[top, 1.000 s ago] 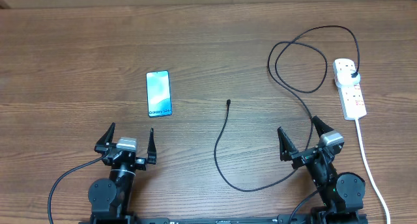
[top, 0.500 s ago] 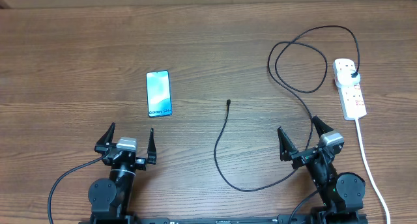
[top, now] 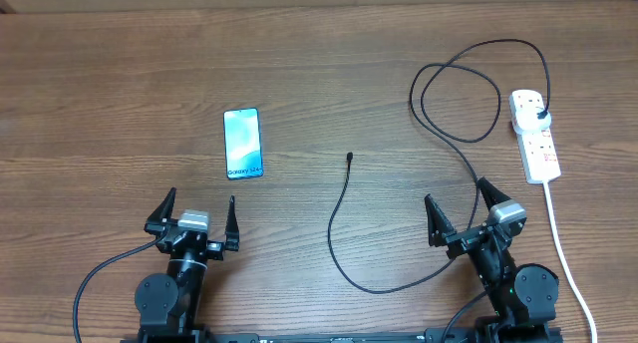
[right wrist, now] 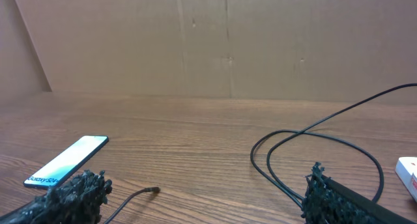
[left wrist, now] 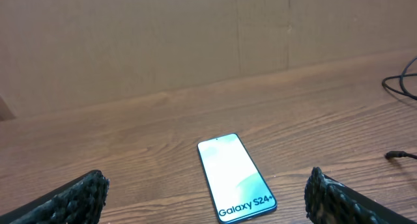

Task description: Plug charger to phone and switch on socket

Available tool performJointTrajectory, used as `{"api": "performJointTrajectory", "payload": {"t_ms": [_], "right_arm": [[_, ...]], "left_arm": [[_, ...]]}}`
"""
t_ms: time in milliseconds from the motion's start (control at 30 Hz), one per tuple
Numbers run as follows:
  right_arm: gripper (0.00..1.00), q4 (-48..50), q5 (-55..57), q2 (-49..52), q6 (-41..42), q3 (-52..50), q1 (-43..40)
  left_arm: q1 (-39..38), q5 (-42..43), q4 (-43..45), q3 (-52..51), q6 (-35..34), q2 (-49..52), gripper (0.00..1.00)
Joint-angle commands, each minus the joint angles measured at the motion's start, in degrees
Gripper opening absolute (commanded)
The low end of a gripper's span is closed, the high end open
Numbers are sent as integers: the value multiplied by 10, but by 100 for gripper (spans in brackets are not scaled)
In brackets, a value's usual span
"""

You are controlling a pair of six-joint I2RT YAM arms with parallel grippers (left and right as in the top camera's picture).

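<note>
Right tool (top: 455,190) open; overhead alone shows charger (top: 333,223) plug, seemingly in socket (top: 538,149).

The left arm (top: 169,293) sits folded at 7 o'clock in the overhead view, with the left gripper (top: 201,196) aimed toward 12 o'clock. Its two black fingers (left wrist: 71,201) are spread wide apart and hold nothing. The right arm (top: 518,288) sits folded at 5 o'clock, and the right gripper (top: 455,189) leans toward 11 o'clock. Its fingers (right wrist: 339,198) are likewise spread wide with nothing between them. Both grippers are held low and near level, and their ribbed finger faces show at the bottom corners of each wrist view.
</note>
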Motion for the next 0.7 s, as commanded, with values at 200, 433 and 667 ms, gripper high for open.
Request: {"api": "performJointTrajectory", "payload": {"t_ms": [200,433,667], "right_arm": [[100,4,0,-5,4,-6,-1],[100,4,0,-5,4,-6,-1],[100,4,0,-5,4,-6,-1]], "left_arm": [[6,-6,7,-2,-30,-6,100],[6,-5,6,34,-39,-6,100],[6,-6,-3,80,-54,-5,100]]}}
